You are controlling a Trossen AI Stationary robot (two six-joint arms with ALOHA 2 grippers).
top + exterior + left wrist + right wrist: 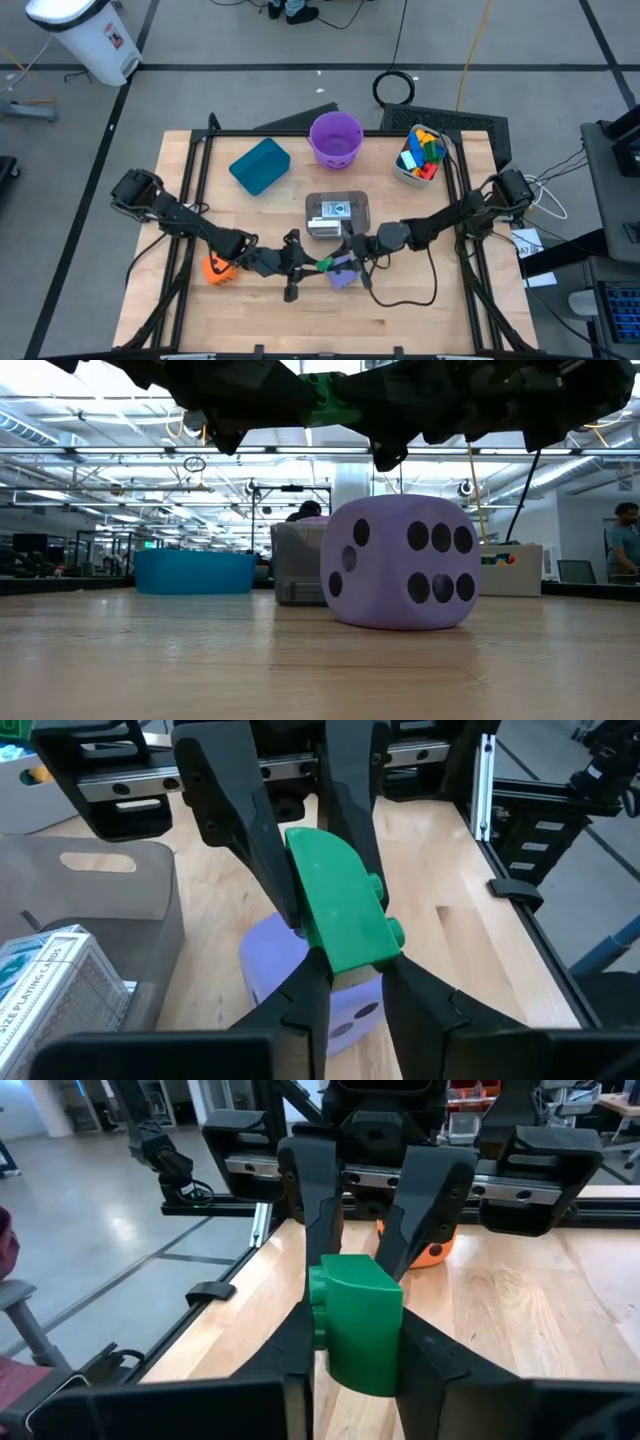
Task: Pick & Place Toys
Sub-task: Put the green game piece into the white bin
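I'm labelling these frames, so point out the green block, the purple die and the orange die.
green block (345, 910), left wrist view, on its broad flat face.
purple die (405, 565), low view, on the face with six pips.
orange die (218, 269), high view, on its visible top.

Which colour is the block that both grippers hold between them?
Green. The block shows best in the right wrist view.
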